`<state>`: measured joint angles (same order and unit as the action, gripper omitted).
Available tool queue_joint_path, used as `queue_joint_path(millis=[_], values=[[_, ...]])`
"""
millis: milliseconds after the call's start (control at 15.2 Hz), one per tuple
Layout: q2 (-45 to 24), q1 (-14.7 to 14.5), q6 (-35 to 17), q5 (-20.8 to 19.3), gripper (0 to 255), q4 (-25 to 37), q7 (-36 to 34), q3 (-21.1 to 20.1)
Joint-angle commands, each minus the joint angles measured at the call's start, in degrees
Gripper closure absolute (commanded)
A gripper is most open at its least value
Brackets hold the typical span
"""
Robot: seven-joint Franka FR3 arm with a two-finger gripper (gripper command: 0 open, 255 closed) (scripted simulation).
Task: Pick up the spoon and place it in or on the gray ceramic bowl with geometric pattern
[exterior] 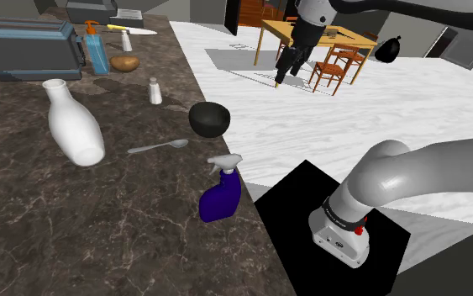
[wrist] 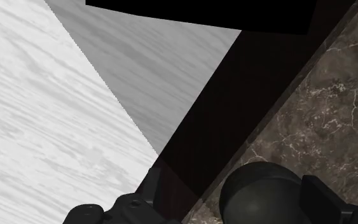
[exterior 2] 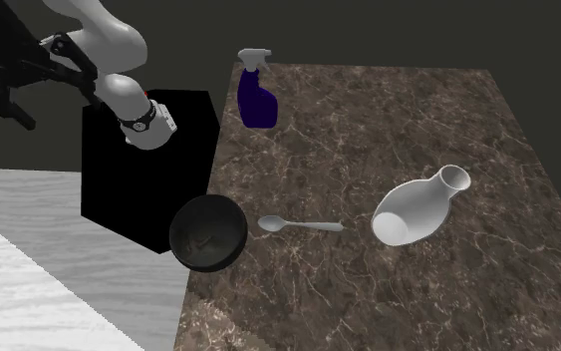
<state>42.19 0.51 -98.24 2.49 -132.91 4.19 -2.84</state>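
Counter: dark brown marbled top (exterior: 75,227), with pale wood-grain floor (exterior: 310,126) alongside.
Spoon: the grey spoon (exterior: 157,147) lies flat on the counter at 8 o'clock from the bowl in the shoulder view. Its scoop end points toward the bowl, near it but not touching.
Bowl: the dark, nearly black bowl (exterior: 210,118) sits upright at the counter's edge.
Gripper: the black gripper (exterior: 286,74) hangs in the air at 2 o'clock from the bowl, holding nothing.
Fingers: the fingers (wrist: 323,194) stand wide apart in the wrist view, with the bowl seen between them.
Vase: the white vase (exterior: 73,124) is at 9 o'clock from the spoon.
Spray bottle: the blue spray bottle (exterior: 222,192) is at 6 o'clock from the bowl.
Toaster: the grey toaster (exterior: 28,48) stands at the counter's far end.
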Motion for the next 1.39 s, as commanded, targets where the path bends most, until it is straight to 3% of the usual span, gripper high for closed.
queue_joint_path(millis=[0,660,1320], values=[[0.0,0.0,0.0,0.0,0,0.0,0.0,0.0],[-16.53,-5.5,-15.18,3.7,0,1.61,8.19,-1.36],[-34.47,-10.4,-25.78,7.09,0,9.06,16.65,-3.97]])
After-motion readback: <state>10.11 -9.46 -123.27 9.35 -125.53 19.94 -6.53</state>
